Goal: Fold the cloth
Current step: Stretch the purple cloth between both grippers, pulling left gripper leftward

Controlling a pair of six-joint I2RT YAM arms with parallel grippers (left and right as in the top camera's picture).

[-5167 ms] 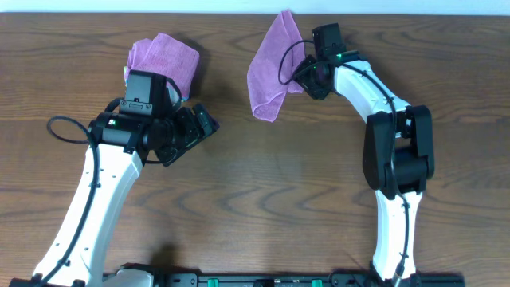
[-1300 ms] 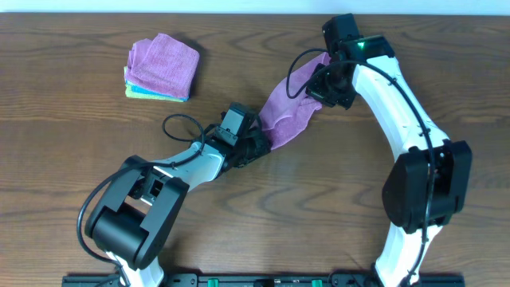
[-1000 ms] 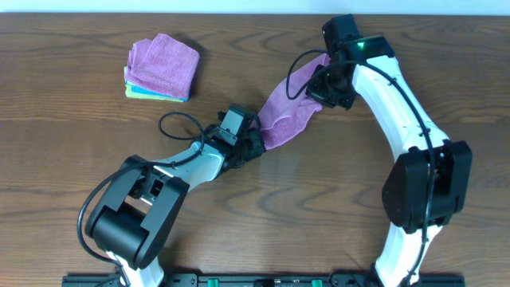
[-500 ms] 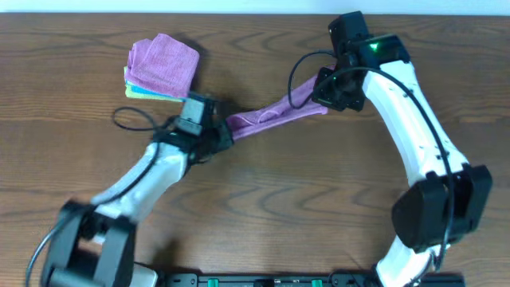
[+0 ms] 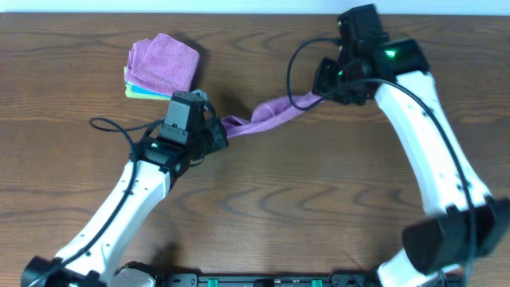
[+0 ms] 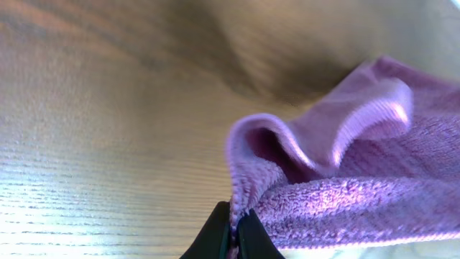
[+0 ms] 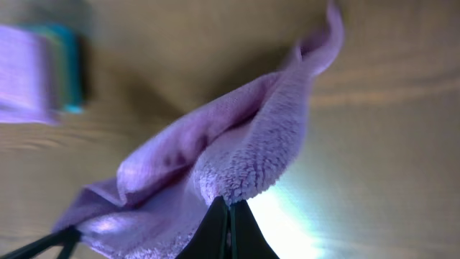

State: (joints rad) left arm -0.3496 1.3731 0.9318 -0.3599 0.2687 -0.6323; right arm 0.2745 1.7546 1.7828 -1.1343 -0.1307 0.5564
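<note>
I have the cloth point(image 5: 271, 113) drawn into a narrow band over the brown wooden table point(image 5: 319, 207). Its long axis slants from my left gripper point(image 5: 221, 129), pinching the near-left end, up to my right gripper point(image 5: 322, 93), pinching the far-right end. A stack of cloths point(image 5: 162, 68) sits far left.

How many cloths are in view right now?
4: one purple cloth stretched between the left gripper and the right gripper, and a stack at upper left showing three layers: purple, teal and yellow-green. More may be hidden inside.
</note>
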